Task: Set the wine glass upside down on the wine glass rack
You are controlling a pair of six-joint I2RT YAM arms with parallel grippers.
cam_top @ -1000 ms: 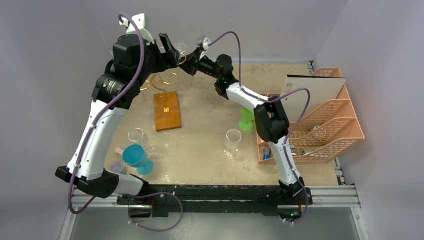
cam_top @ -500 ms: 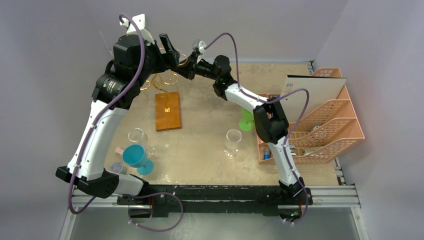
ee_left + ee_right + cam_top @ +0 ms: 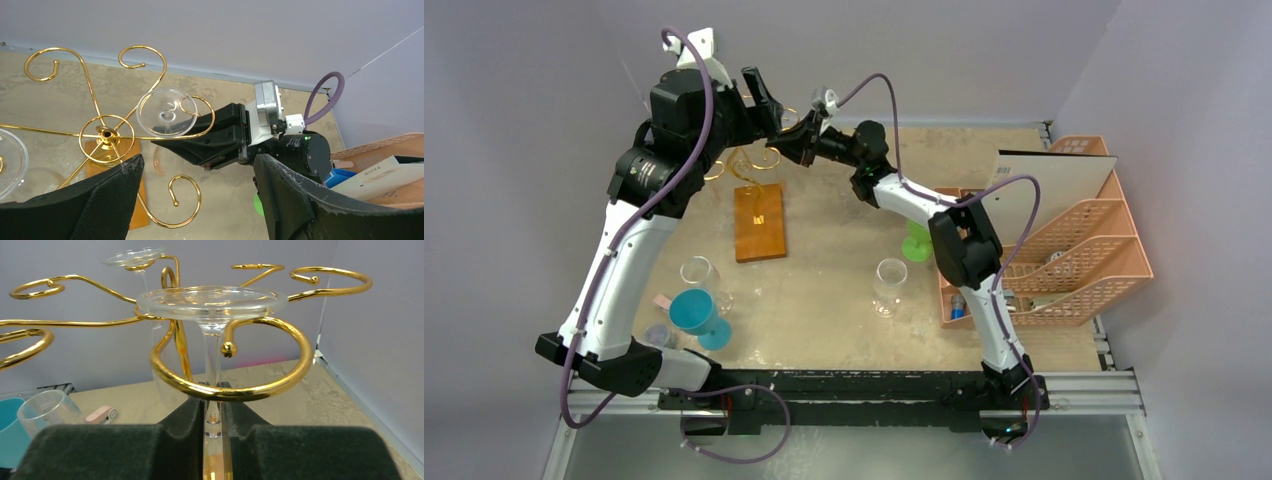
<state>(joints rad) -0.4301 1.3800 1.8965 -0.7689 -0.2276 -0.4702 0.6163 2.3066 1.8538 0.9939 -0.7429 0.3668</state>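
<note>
While clamping the thin stem of the wine glass (image 3: 212,297) between the right fingers (image 3: 192,422), holds it upside down, round foot uppermost. Has the stem standing inside one gold curl of the rack (image 3: 227,387), with the foot just above that curl; cannot tell whether glass and wire touch. Reaches in from the right at the height of the curls, well above the tabletop (image 3: 844,230).

Spreads the left fingers (image 3: 295,200) wide, grasping nothing, close to the rack on its left side, with the hub of the gold wires in plain sight from the left wrist. Shows a second glass (image 3: 132,257) hanging foot-up from another curl, beyond the held one.

Stands the rack's thin post on an orange-brown wooden base (image 3: 758,222), left of the middle of the tabletop. Has, nearer the arm bases, a teal cup (image 3: 694,312) just beside a clear glass (image 3: 699,272) at the left, another clear glass (image 3: 890,278) toward the right, and something green (image 3: 916,240) behind it, partly hidden by the right arm. Has a pink lattice organiser (image 3: 1079,260) at the right edge, with a white board (image 3: 1044,190) leaning in it.
</note>
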